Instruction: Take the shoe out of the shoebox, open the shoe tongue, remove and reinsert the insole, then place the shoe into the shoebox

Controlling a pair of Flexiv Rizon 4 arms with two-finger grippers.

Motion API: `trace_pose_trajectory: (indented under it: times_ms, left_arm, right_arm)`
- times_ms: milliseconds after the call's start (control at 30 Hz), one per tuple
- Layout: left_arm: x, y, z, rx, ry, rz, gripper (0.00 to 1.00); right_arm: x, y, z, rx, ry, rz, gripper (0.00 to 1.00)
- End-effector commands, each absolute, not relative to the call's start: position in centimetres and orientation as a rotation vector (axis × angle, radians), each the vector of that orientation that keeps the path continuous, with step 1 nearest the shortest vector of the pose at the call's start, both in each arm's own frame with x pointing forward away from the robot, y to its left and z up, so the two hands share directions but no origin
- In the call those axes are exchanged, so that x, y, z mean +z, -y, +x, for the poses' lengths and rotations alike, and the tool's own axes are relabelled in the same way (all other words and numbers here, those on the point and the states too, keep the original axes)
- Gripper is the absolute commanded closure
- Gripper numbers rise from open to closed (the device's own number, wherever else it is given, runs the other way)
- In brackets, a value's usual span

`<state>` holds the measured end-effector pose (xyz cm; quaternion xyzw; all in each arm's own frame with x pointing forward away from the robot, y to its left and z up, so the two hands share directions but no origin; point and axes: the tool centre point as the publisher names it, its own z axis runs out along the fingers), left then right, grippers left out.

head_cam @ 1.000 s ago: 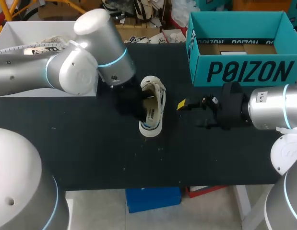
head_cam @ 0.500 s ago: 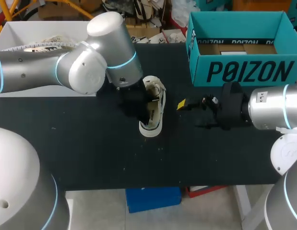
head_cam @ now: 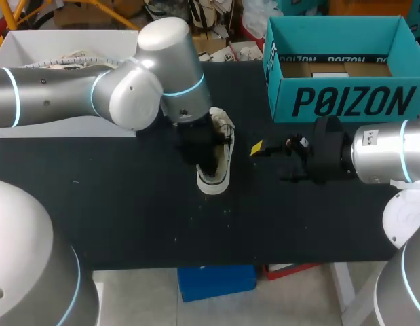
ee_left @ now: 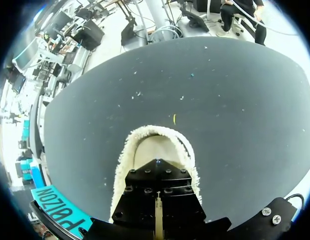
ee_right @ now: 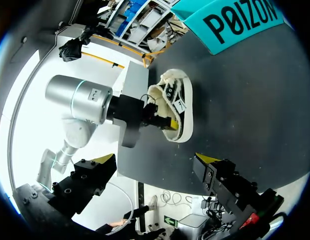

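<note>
L gripper point(ee_right: 164, 121) sits in shoe point(head_cam: 227, 151) on black table point(head_cam: 128, 204), grip state unclear; R gripper point(head_cam: 257, 148) hangs wide apart, empty, near teal shoebox point(head_cam: 345, 102).

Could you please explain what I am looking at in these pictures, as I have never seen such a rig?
These are two robot arms at a black table. One picture looks down from above; the two round ones come from cameras on each arm's wrist. A white shoe lies on the table, apart from the open teal shoebox. The left gripper is in the shoe's opening; whether it grips anything there is hidden. The right gripper is beside the shoe, open and empty.
</note>
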<state>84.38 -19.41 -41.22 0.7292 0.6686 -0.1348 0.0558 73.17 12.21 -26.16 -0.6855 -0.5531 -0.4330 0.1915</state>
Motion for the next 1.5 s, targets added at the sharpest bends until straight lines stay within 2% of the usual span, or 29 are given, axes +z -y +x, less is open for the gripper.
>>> trace_pose_trajectory:
  times_ms: [33, 400, 800, 1133, 1500]
  left_arm:
    - [-40.6, 19.6, 84.2, -0.421, -2.034, 2.202, 1.00]
    - [-35.5, 17.9, 84.1, -0.656, -2.032, 1.996, 1.00]
    - [-32.3, 16.1, 85.3, -0.913, -2.002, 1.626, 1.00]
    - [-31.1, 14.3, 88.5, -0.993, -2.009, 1.267, 1.00]
    - [-31.2, 14.0, 93.0, -0.941, -2.023, 1.103, 1.00]
  right_arm:
    - [-26.1, -12.2, 73.2, -1.214, 1.554, -1.926, 0.00]
    - [-26.1, -12.2, 73.2, -1.214, 1.554, -1.926, 0.00]
    - [-26.1, -12.2, 73.2, -1.214, 1.554, -1.926, 0.00]
    - [-26.1, -12.2, 73.2, -1.214, 1.554, -1.926, 0.00]
    - [-26.1, -12.2, 73.2, -1.214, 1.554, -1.926, 0.00]
